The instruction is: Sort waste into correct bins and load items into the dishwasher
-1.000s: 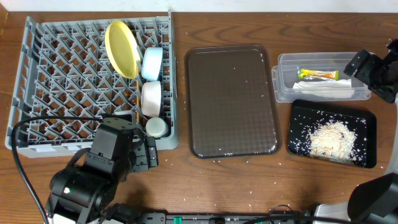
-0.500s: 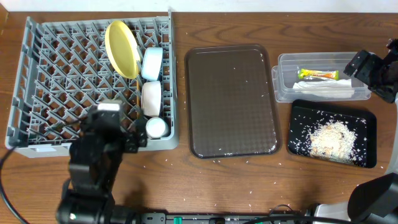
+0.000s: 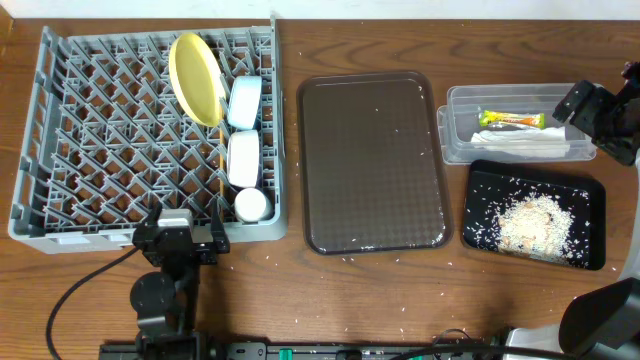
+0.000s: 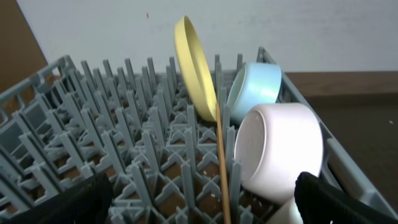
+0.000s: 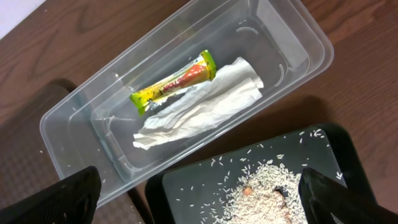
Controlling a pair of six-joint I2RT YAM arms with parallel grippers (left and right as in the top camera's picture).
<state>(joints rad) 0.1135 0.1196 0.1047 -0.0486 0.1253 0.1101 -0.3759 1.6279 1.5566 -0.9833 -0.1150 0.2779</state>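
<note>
The grey dish rack holds the yellow plate, light blue bowl, white bowl, white cup and the chopsticks. My left gripper is open and empty at the rack's front edge; its wrist view shows the plate, blue bowl, white bowl and a chopstick. The clear tub holds the foil sachet and the white paper. The black tray holds rice. My right gripper is open and empty above them.
The brown serving tray lies between the rack and the bins, with a few rice grains on it. Loose grains are scattered on the wooden table along the front. The right arm hovers at the far right edge.
My left arm has folded down and moved forward, ending at the rack's front edge. The right arm and all the objects have not moved.
</note>
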